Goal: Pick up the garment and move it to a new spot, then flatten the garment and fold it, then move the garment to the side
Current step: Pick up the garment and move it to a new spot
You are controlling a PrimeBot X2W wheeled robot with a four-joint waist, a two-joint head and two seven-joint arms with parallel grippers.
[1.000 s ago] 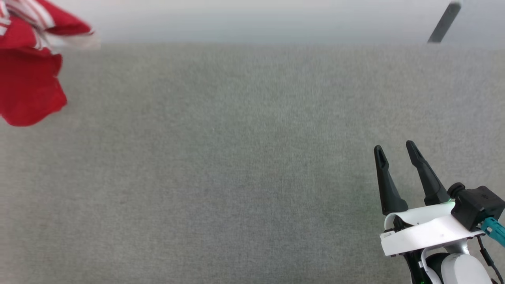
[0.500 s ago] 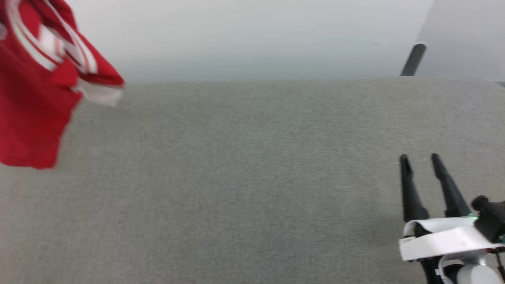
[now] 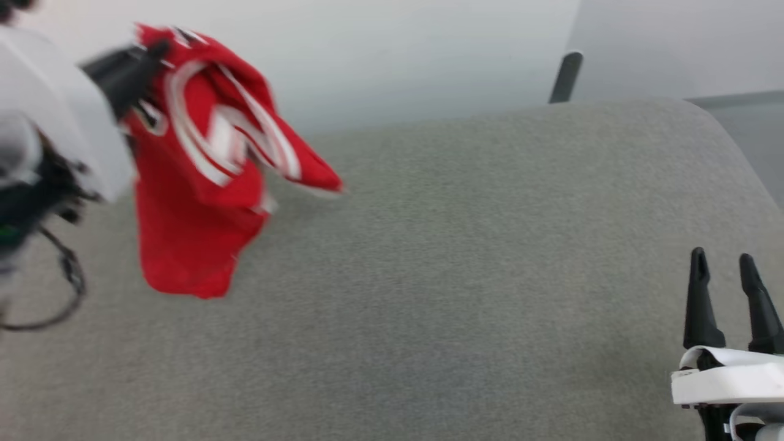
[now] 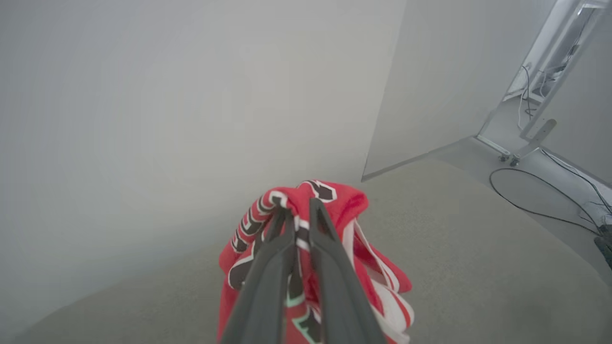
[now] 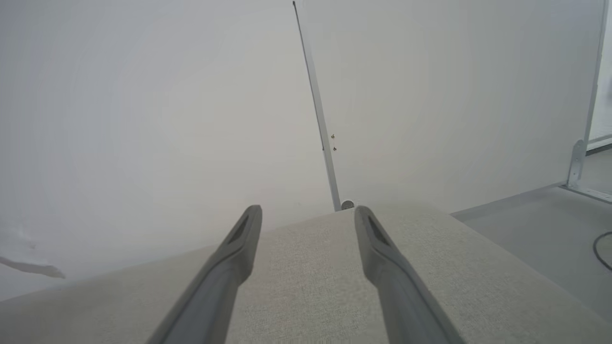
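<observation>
left gripper (image 3: 156,50) is up at the top left of my head view, a bit blurred, and its two dark fingers are pinched hard on a bunched fold of the garment (image 3: 190,245). the red jersey hangs from that grip in a loose clump, white stripes looping across its upper part and plain red cloth at the low end. it's over the far left part of the grey fabric surface (image 3: 465,275); i can't tell from here whether the bottom edge brushes the surface or hangs clear of it. on the left wrist view the fingers run almost parallel with only a thin gap, cloth wedged between them — black letters with white outlines wrap around the tips, and striped trim spills off to the right side. right gripper (image 3: 721,258) sits low at the right edge of the head view, well apart from the jersey, fingers pointing up the picture. on its own wrist view the fingers are spread wide with nothing between them, hovering above the surface and aimed at the white wall (image 5: 143,119). a dark post (image 3: 565,76) stands just past the far edge of the surface.
</observation>
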